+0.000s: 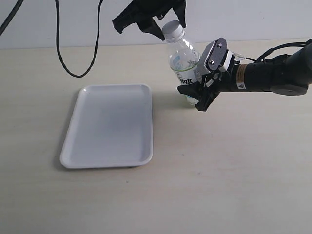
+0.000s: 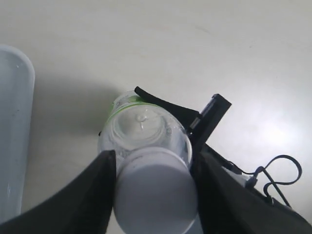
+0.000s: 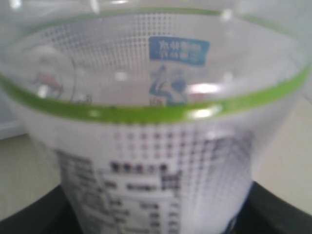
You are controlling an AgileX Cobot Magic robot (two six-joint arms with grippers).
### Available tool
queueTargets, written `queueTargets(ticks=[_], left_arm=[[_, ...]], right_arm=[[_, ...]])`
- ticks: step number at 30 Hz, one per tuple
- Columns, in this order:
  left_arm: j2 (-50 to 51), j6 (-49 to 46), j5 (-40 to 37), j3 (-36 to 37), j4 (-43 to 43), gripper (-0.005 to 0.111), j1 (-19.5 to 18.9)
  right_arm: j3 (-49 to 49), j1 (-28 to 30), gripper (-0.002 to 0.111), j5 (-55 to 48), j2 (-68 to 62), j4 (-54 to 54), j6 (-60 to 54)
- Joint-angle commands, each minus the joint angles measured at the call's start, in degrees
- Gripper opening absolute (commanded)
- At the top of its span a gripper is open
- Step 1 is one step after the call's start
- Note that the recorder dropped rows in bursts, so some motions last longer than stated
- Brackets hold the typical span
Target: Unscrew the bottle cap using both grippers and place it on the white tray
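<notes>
The clear bottle (image 1: 184,66) with a white label and green band leans with its top to the left. My right gripper (image 1: 202,80), with grey plate jaws, is shut on its lower body. In the right wrist view the bottle (image 3: 156,122) fills the frame, with the gripper (image 3: 156,217) low around it. The white bottle cap (image 1: 173,30) sits on the neck. My black left gripper (image 1: 169,27) comes down from above, and its fingers press both sides of the cap (image 2: 156,192). The white tray (image 1: 109,124) lies flat to the left of the bottle.
A black cable (image 1: 73,48) loops down over the table's back left. The tray's rounded corner (image 2: 14,136) shows at the edge of the left wrist view. The right arm (image 1: 273,73) stretches in from the right, just above the tabletop.
</notes>
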State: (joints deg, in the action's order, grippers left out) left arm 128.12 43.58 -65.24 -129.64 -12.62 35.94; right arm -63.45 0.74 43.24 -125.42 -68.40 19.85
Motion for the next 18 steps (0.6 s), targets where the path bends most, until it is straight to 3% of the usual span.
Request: queueTargets(ticks=[1,13,15,18], left_arm=[[-0.4,3.3,-0.3,0.2,-1.2,0.000,0.0],[-0.4,-4.4,1.0,0.2,-1.2,0.001,0.0],[-0.4,-5.5,0.7,0.2,-1.2,0.007,0.0],[-0.4,-5.9,0.7,0.2,-1.3,0.028,0.0]], right_arm=[[0.2,-0.1,0.000,-2.4,-0.4,-0.6,1.2],[0.2,-0.1,0.000,-2.4,-0.4,-0.5,1.4],[0.2,-0.1,0.000,-2.4,-0.4,-0.5,1.4],[0.2,-0.1,0.000,-2.4,-0.4,-0.5,1.4]])
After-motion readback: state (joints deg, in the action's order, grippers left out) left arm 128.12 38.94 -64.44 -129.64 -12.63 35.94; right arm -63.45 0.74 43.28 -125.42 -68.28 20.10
